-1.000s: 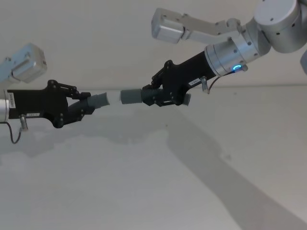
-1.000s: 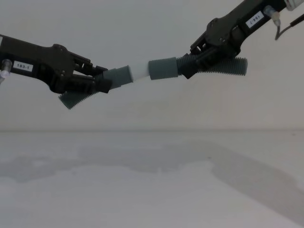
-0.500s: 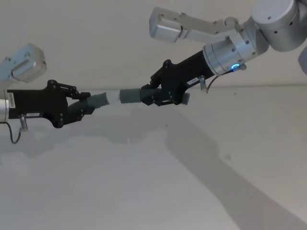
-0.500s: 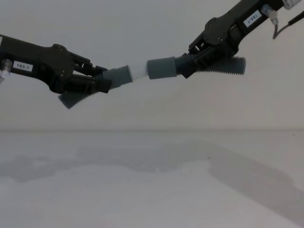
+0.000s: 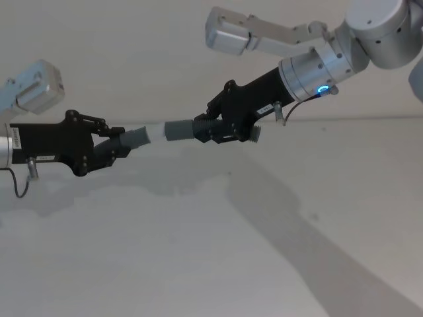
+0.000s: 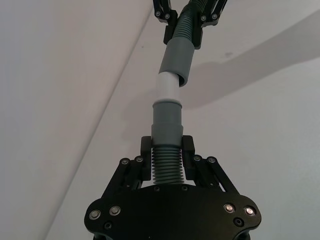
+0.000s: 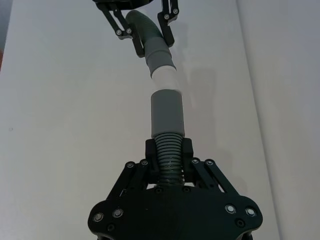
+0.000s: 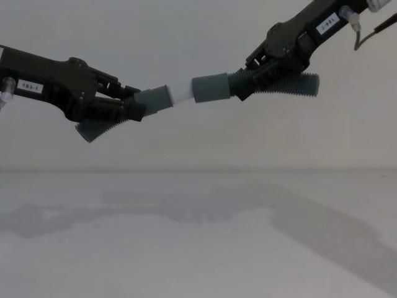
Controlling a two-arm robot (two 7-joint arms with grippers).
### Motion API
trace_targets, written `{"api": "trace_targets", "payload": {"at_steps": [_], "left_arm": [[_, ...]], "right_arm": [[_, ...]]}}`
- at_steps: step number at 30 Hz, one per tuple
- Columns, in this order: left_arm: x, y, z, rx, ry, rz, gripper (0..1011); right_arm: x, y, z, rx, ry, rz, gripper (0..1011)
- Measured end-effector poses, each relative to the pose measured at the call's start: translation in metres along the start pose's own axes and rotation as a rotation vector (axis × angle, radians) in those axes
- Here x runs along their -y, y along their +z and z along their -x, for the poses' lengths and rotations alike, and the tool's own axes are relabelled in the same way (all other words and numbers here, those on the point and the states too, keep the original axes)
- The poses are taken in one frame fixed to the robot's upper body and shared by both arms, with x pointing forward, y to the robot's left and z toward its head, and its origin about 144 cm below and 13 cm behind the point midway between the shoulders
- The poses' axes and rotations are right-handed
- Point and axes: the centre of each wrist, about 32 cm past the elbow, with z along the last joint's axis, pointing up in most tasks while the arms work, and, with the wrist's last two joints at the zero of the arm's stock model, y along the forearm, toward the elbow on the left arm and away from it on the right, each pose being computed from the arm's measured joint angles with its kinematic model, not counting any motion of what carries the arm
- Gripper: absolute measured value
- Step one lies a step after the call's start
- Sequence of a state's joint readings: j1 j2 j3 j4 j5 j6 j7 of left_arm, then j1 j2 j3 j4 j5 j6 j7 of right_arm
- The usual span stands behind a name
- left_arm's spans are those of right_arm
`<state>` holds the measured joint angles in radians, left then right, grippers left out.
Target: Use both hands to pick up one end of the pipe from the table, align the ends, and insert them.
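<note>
Over the past second the right claw [image 8: 248, 77] has edged its hose piece [image 8: 291, 85] leftward, so the open socket cuff [image 8: 211, 89], already at the white tip [image 8: 182, 94], now sits slightly further over it. In the left wrist view the tip has just entered the socket's mouth, at a slight angle; most of the white is still exposed, so insertion looks barely begun. The left claw [image 8: 127, 105], clamped on the corrugated part of the other hose piece [image 8: 99, 129] behind its grey cuff [image 8: 154, 98], holds level at the left. The right claw is likewise clamped on corrugation. Both pieces hang well above the bare white worktop [image 8: 198, 248], with nothing in the way.
</note>
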<state>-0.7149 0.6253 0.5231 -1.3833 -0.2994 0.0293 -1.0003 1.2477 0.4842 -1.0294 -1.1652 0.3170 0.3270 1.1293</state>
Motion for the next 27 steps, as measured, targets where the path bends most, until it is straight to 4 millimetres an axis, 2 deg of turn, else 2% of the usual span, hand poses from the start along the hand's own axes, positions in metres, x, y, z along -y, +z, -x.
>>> {"api": "trace_targets", "payload": {"at_steps": [27], "left_arm": [[0.0, 0.0, 0.0, 0.0, 0.0, 0.0, 323]], "right_arm": [[0.0062, -0.0039, -0.0058, -0.021, -0.005, 0.003, 258]]}}
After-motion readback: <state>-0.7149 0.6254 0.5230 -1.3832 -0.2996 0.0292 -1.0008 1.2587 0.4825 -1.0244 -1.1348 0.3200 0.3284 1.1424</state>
